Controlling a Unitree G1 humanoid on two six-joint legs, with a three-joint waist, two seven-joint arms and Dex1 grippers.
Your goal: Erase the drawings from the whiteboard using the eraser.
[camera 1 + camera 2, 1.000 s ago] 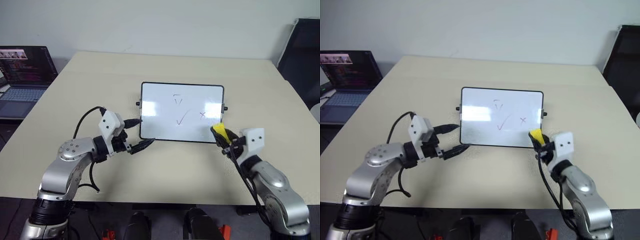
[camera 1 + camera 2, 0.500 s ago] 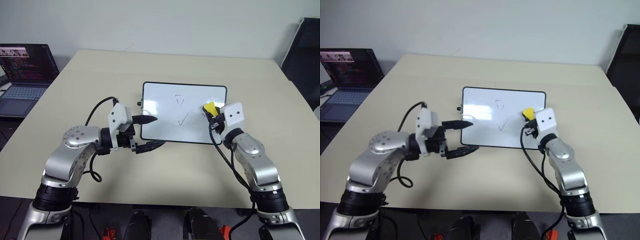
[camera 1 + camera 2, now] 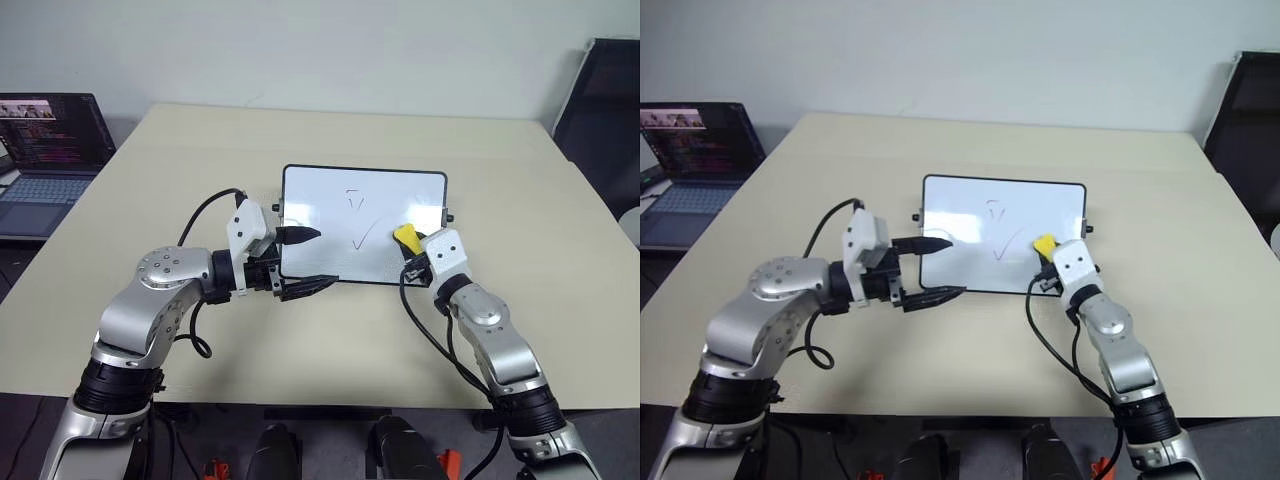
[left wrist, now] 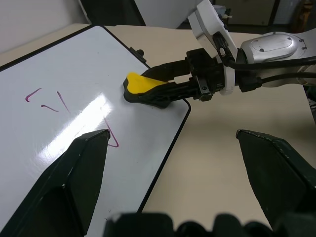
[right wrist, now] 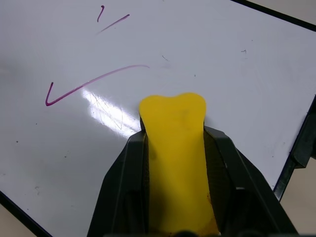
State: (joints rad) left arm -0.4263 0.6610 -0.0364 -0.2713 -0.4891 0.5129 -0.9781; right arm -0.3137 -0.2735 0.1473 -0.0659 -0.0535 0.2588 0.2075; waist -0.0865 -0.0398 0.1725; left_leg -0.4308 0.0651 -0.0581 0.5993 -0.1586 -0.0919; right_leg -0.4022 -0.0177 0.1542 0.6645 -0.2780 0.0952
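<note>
Beige rectangular surface [image 3: 300,330]: carries all items.

Small black-framed white whiteboard [image 3: 320,200]: stands propped up, its near left corner between the spread, empty fingers of the left pincer [image 3: 308,261].

Thin dark marker drawings [image 3: 361,236]: scribble and check mark remain, just left of the right pincer [image 3: 409,245]; the little x has gone since a second ago, so erasing looks begun.

Small oblong yellow eraser [image 3: 406,237]: clenched in the right pincer, pressed on the board's right part, having moved in from the board's right edge.
</note>
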